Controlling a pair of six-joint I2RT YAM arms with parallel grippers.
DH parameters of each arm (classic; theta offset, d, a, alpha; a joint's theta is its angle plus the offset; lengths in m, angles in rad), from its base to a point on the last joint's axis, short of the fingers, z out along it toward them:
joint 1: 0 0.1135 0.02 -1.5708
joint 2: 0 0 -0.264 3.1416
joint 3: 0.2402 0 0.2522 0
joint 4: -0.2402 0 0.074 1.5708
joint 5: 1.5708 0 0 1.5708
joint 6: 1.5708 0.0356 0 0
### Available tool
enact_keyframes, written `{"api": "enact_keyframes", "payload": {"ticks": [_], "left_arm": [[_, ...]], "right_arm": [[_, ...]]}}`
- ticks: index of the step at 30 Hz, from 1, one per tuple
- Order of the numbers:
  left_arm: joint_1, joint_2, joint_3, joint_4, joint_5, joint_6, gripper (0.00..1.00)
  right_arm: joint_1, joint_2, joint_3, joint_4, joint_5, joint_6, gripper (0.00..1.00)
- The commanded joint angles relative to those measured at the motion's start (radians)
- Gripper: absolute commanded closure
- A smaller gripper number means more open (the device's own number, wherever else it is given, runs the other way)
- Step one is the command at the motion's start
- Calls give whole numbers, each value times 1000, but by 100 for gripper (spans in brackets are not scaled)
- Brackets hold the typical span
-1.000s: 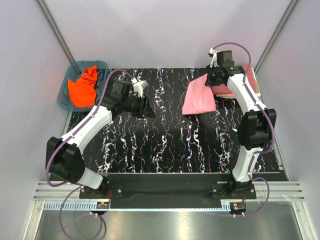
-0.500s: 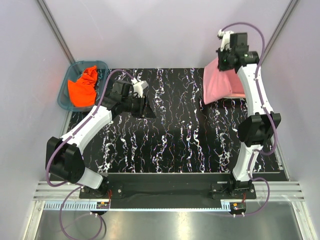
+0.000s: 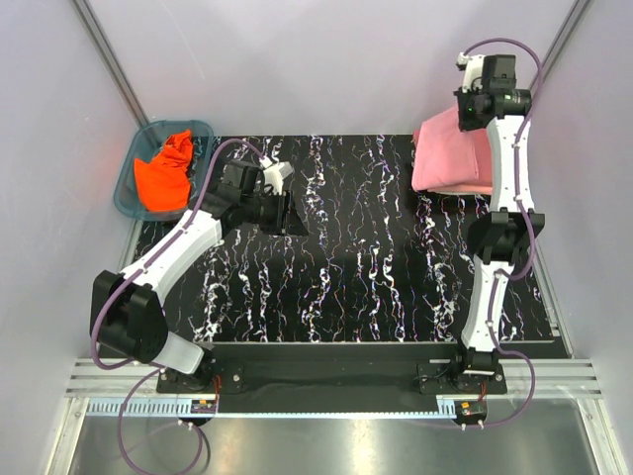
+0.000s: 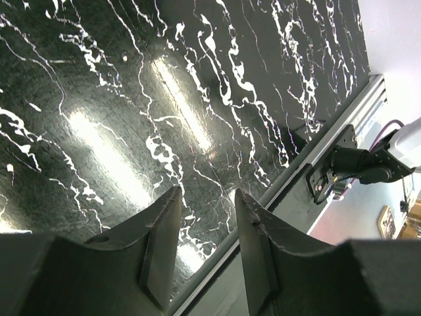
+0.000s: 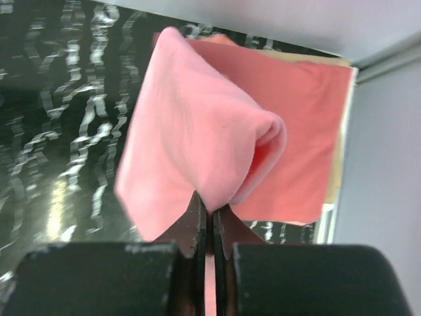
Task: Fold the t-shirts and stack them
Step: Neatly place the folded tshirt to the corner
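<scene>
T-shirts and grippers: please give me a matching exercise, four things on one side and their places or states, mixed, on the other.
1 orange t-shirt
2 light pink t-shirt
3 rose-red t-shirt
4 left gripper

a open, above the table
b lying flat at the far right
c in the teal basket
d pinched by the right gripper

Pairs: 1-c, 2-d, 3-b, 4-a

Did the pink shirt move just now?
Yes. The light pink t-shirt, pinched in the right gripper, has swung right and farther back over the black mat, ending above the rose-red t-shirt at its far right corner.
</scene>
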Motion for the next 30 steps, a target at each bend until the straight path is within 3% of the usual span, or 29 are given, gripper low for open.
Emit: {"api": "enact_keyframes", "payload": {"ticks": [1, 5, 16, 30], "left_arm": [[4, -17, -5, 27, 11, 16, 58], [4, 17, -6, 25, -3, 19, 58], [7, 54, 3, 20, 7, 23, 58], [7, 54, 11, 17, 16, 22, 58]], "right_arm": [[-77, 83, 127, 21, 13, -63, 100], [-117, 200, 244, 96, 18, -113, 100], [-155, 266, 217, 262, -71, -138, 100], [-112, -26, -188, 435, -267, -222, 100]]}}
